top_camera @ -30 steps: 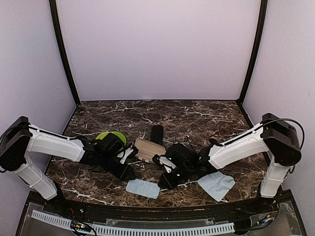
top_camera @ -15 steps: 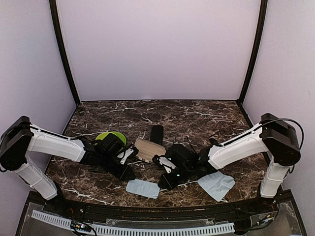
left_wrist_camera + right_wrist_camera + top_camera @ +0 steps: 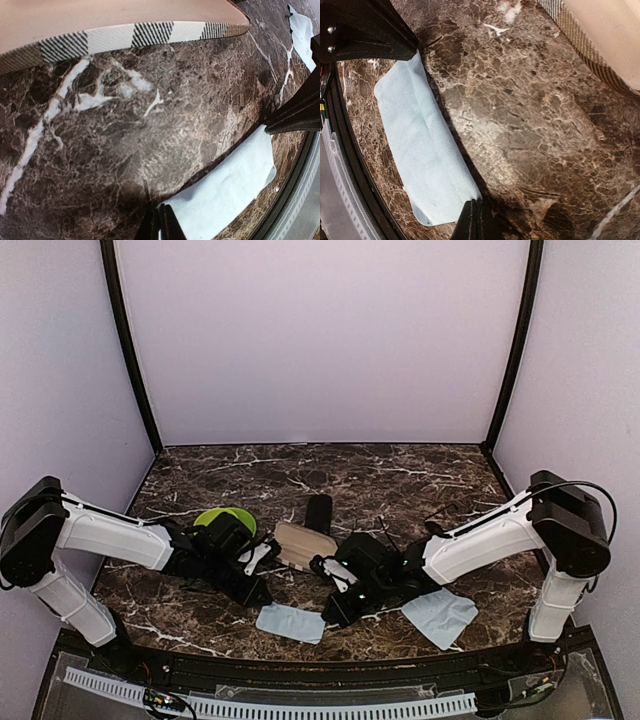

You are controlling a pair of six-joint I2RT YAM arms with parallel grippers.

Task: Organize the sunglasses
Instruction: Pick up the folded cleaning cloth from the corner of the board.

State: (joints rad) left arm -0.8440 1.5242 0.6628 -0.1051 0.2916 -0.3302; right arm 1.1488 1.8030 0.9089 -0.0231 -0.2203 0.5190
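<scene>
Marble tabletop (image 3: 430, 480), left end effector (image 3: 159, 226) and right end effector (image 3: 473, 221) both pinched together by the cloth (image 3: 289, 623), case (image 3: 305, 543) looks empty, nothing packed yet.

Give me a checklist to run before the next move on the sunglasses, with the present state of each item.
1. Left fingers closing on a corner of the centre cloth: ok.
2. Right fingers shut on a corner of the centre cloth: ok.
3. Striped case lying open, tan lining up: ok.
4. Sunglasses located: cannot tell; no wire frame shows clearly in any view.
5. Centre cloth and right cloth lying flat, apart from the case: ok.
</scene>
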